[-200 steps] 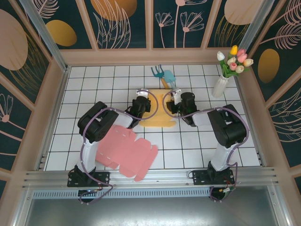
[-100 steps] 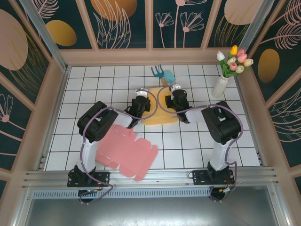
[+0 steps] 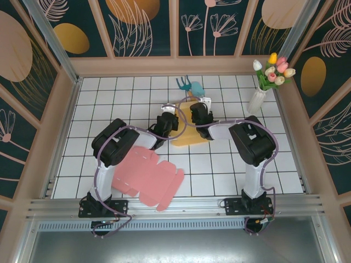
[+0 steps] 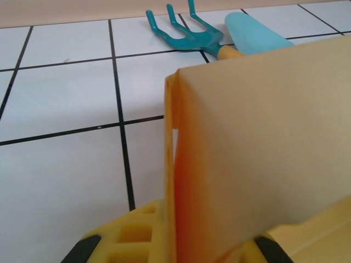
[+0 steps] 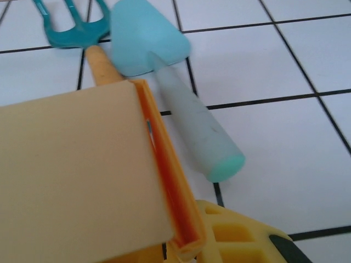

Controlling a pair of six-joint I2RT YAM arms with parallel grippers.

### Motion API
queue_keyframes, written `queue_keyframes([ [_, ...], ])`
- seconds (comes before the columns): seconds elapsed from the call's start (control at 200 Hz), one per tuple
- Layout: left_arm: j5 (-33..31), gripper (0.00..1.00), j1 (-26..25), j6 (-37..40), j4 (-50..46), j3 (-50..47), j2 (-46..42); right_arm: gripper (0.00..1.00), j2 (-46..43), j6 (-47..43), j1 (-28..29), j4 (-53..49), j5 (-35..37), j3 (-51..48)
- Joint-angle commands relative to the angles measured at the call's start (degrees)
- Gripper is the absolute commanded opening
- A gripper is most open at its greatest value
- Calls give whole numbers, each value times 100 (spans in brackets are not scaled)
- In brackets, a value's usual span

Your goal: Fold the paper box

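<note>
Folding up the box (image 3: pixel 189 137) walls. Pinching one wall tight in left gripper (image 3: pixel 166 119); cannot tell whether right gripper (image 3: pixel 196 115) grips. Next, probably squaring the creases evenly.

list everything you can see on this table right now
yellow box: 1, yellow, table centre, a panel raised
pink box: 1, pink, flat, near edge by the left arm
fork: 1, teal, beyond the yellow box
trowel: 1, light blue, beside the fork
vase: 1, white, holding tulips, far right
table: 1, white tiles
left arm: 1, black and white, jaws shut on the yellow box
right arm: 1, black and white, jaws at the yellow box
</note>
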Motion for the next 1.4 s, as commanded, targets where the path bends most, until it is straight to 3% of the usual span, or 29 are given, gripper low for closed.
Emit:
queue_keyframes([
  [0.0, -432, 0, 95, -249, -528, 43, 99, 19, 210, 683, -533, -1076, 2401, 399],
  [0.09, -504, 0, 102, -306, -666, 134, 137, 19, 216, 1042, -774, -1444, 2335, 396],
  [0.21, -501, 0, 95, -301, -675, 149, 146, 20, -102, 896, -919, -847, 1801, -90],
  [0.36, -377, 0, 94, -238, -624, 149, 164, 27, -328, 122, -938, 602, -416, -617],
  [0.48, -285, 0, 94, -178, -597, 134, 149, 33, -308, 122, -942, 1041, -1533, -668],
  [0.56, -225, 0, 95, -133, -586, 124, 148, 38, -180, 99, -939, 1051, -1906, -533],
  [0.826, -140, 0, 99, -67, -533, 96, 138, 47, 256, -57, -939, 799, -1915, -158],
  [1.081, -112, 0, 95, -53, -516, 95, 142, 46, 490, -136, -909, 537, -1736, 124],
  [1.266, -203, 0, 95, -100, -565, 100, 138, 41, 699, -65, -877, -30, -840, 426],
  [1.396, -367, 0, 129, -303, -712, 166, 145, 34, 863, -30, -871, -501, 260, 541],
])
